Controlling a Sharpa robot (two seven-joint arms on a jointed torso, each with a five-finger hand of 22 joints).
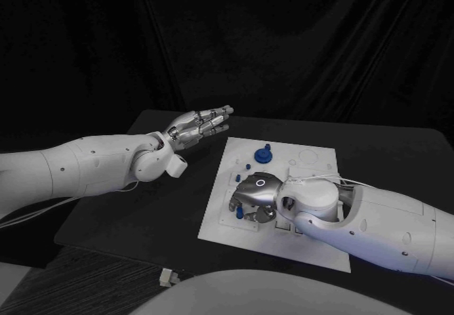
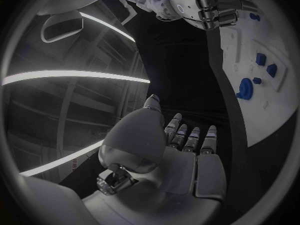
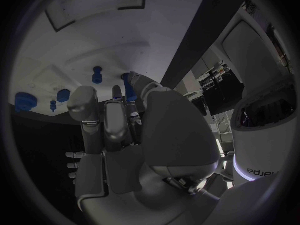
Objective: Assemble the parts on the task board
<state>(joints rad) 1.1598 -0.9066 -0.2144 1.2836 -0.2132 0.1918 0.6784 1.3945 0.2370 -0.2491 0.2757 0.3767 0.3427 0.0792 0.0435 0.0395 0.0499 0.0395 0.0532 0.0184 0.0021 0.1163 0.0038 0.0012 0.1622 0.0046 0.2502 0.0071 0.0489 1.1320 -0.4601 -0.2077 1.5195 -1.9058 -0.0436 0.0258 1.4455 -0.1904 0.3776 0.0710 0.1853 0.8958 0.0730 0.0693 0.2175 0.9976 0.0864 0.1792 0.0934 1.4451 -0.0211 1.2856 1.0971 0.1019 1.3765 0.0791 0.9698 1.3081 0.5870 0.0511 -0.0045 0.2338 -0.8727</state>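
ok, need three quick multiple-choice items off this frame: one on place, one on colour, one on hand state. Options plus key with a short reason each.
1. Where is the left robot hand?
A. over the bare table, left of the task board
B. on the task board
C. under the right arm

2. What colour are the parts on the task board?
A. red
B. blue
C. yellow

3. How is the left robot hand?
A. gripping a part
B. fingers apart, holding nothing
C. pressing on the board

Key:
1 A: the head view shows it above the black table, clear of the board's edge.
2 B: the round part and its neighbours are blue.
3 B: the left wrist view shows straight fingers with nothing in them.
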